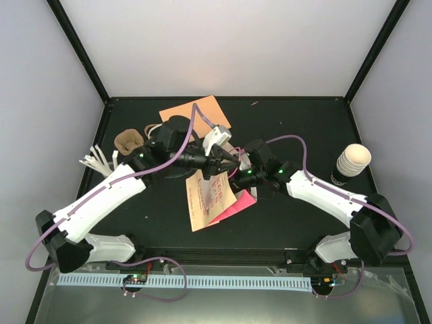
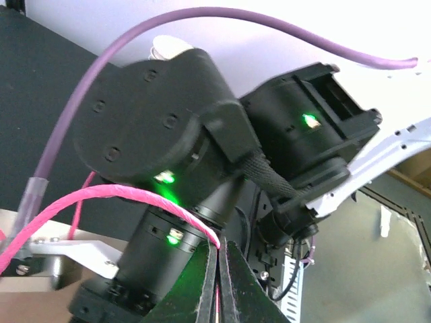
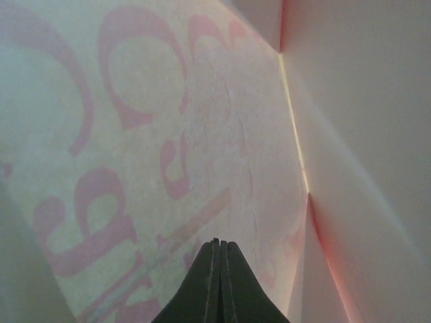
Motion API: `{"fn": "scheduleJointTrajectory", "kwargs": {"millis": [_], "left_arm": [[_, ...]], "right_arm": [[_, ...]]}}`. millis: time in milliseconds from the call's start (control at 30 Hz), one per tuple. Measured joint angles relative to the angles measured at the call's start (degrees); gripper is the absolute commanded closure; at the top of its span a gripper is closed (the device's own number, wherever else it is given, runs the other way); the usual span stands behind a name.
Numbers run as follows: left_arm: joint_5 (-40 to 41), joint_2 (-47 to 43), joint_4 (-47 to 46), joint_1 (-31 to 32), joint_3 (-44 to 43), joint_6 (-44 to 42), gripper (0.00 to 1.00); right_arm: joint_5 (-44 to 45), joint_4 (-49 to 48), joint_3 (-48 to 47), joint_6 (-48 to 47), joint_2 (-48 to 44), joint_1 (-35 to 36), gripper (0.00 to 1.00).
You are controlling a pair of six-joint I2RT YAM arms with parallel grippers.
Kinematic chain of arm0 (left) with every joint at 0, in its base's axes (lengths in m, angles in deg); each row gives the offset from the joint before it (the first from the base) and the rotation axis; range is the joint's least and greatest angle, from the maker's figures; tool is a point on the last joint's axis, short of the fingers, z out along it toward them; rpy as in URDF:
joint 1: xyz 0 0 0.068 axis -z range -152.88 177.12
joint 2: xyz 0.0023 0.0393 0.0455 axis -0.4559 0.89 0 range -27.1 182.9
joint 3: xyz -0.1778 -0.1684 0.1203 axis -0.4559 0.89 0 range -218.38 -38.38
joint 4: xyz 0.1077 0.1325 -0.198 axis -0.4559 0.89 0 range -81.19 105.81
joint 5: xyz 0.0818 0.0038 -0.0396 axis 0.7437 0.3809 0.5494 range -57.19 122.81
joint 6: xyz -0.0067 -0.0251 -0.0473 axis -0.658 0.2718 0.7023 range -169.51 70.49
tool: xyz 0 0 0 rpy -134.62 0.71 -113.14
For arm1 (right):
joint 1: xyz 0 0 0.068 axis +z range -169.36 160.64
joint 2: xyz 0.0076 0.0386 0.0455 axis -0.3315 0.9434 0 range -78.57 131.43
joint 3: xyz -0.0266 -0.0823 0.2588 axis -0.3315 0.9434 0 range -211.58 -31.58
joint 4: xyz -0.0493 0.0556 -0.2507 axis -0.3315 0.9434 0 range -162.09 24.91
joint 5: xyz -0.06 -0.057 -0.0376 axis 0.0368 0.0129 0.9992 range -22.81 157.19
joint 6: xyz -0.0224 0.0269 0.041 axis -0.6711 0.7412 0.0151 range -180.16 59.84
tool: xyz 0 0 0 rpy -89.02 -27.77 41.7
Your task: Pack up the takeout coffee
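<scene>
A stack of nested cream cups with a dark base stands alone at the right of the table, away from both arms. A cream paper bag [image 1: 206, 202] with pink print lies mid-table. Both grippers meet above its upper end. My left gripper [image 2: 220, 269] is shut on the bag's pink cord handle [image 2: 135, 195], which runs off to the left. My right gripper [image 3: 220, 243] is shut, with nothing showing between its fingers. It sits close against the bag's printed paper wall [image 3: 168, 134]. In the top view my right fingertips are hidden.
An orange paper sheet [image 1: 196, 113] lies at the back centre. A brown pulp carrier [image 1: 128, 140] and a bundle of white sticks [image 1: 98, 160] sit at the left. In the left wrist view my right arm's wrist [image 2: 168, 134] fills the frame just ahead.
</scene>
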Motion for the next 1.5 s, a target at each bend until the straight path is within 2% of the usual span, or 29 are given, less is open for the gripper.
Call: {"fn": "scheduleJointTrajectory", "kwargs": {"millis": [267,433,867,1000,1167,1500], "left_arm": [[2.0,8.3,1.3,0.0,-11.6,-0.5,0.99],[2.0,9.7,1.0,0.2,-15.6,-0.4,0.98],[3.6,8.2,-0.6,0.2,-15.1,0.3,0.99],[3.5,8.0,-1.1,0.2,-15.0,1.1,0.99],[4.3,6.7,-0.6,0.2,-14.5,1.7,0.99],[8.5,-0.3,2.5,0.2,-14.2,1.2,0.98]], "right_arm": [[3.8,3.3,0.0,-5.6,-3.4,1.8,0.99],[5.8,5.3,0.2,-9.3,-4.6,2.9,0.99],[12.2,6.2,0.2,-18.7,-4.9,5.5,0.99],[15.1,8.4,-2.4,-21.4,-3.2,7.3,0.99],[21.0,12.7,-7.2,-24.4,0.3,8.9,0.99],[34.9,21.6,-8.3,-27.7,0.4,9.6,0.99]]}}
